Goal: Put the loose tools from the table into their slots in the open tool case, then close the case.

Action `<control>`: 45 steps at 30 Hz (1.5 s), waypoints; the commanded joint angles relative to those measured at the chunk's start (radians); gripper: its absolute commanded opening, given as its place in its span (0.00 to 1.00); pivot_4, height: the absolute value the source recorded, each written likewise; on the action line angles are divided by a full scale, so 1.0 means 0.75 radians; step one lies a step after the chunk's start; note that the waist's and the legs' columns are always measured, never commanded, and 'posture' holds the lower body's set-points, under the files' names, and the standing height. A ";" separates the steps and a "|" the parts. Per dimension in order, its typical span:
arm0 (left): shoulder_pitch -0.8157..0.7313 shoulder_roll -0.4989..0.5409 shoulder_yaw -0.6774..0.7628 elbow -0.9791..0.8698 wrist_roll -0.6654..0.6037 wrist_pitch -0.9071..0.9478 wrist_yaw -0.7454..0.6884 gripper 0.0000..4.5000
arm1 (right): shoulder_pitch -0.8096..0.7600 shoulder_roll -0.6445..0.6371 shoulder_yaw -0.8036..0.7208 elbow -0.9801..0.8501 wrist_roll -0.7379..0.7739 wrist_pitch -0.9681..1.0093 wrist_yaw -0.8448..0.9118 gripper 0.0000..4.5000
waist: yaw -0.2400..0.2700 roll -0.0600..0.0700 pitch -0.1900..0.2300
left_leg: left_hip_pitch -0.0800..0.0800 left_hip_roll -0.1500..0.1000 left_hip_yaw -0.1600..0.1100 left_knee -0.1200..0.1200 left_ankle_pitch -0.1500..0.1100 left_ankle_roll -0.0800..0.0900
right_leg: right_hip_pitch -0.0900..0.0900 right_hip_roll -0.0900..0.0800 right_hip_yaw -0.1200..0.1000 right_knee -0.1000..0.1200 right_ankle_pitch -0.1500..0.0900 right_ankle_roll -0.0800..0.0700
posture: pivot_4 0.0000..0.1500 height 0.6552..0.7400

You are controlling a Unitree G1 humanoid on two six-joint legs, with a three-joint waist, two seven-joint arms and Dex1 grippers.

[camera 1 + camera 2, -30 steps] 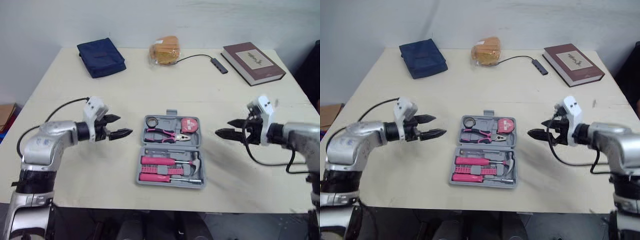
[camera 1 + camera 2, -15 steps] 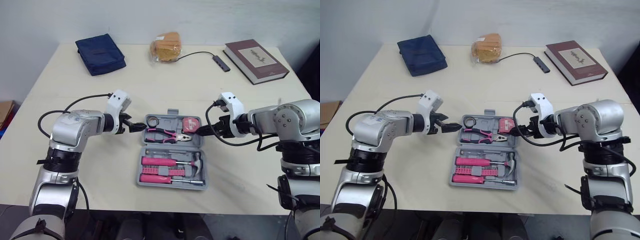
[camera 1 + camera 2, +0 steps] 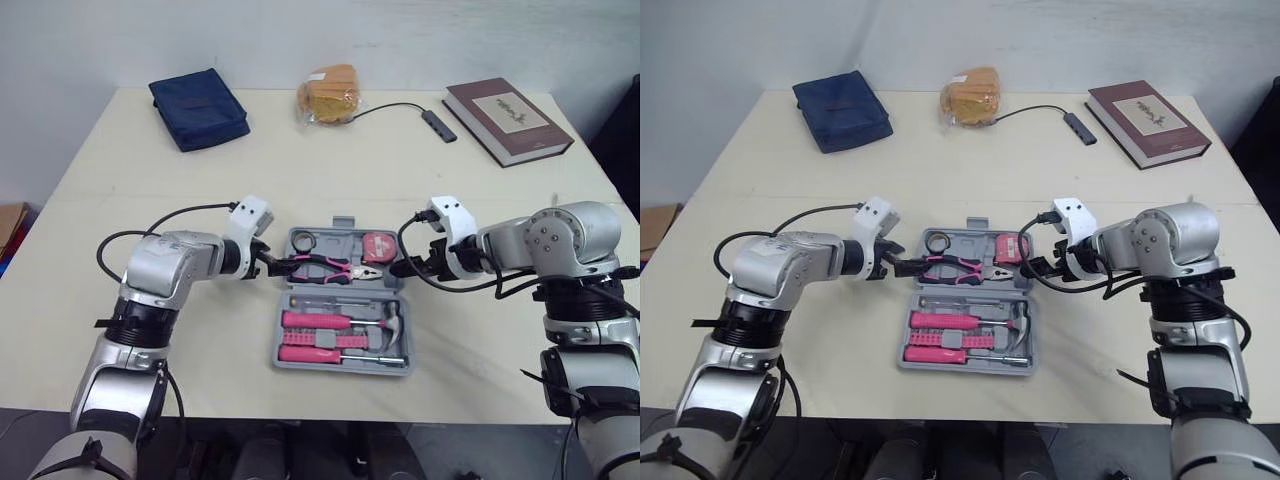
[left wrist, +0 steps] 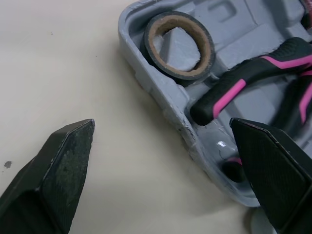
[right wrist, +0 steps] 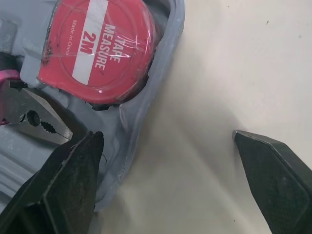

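Table: pale top, carrying every item listed below.

Tool case: grey, lying open and flat at the middle of the table; both halves face up (lid not closed).

Book: dark red, well beyond the case, to its right.

Pouch: dark blue, well beyond the case, to its left.

Bagged bread: well beyond the case, roughly in line with its centre. A cabled hub lies between it and the book.

Left gripper: at the left edge of the case's far half, fingers spread wide. In the wrist view one finger is over bare table and the other over the case interior, with the case wall between them. It holds nothing.

Right gripper: at the right edge of the same half, likewise spread and empty, straddling the case wall.

Contents, far half of the case: pink-and-black pliers across the middle, red tape measure in the right corner, roll of tape in the left corner.

Contents, near half of the case: hammer at the right, one pink-handled driver beside it.
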 commanded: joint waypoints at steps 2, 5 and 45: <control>0.002 -0.021 0.015 0.020 0.025 -0.029 0.030 1.00 | 0.017 0.020 -0.034 0.015 0.018 0.006 -0.046 0.99 | 0.000 -0.001 0.000 | 0.002 0.000 0.000 0.000 0.000 0.000 | 0.002 0.000 0.000 0.000 0.000 0.000 | 1.00 1.00; -0.006 -0.025 -0.007 0.036 0.034 -0.035 0.022 0.94 | 0.021 0.028 -0.033 0.028 0.031 0.006 -0.062 0.94 | 0.000 -0.001 -0.001 | 0.003 0.000 0.000 0.000 0.000 0.000 | 0.003 0.000 0.000 0.001 0.000 0.000 | 1.00 1.00; 0.585 0.051 0.080 0.247 0.426 -2.214 -0.188 0.00 | 0.890 -0.235 0.215 0.004 -1.155 -2.727 0.340 0.00 | 0.001 -0.002 -0.001 | 0.013 -0.001 0.017 -0.003 -0.002 0.007 | 0.007 0.001 0.002 -0.011 0.005 0.007 | 1.00 1.00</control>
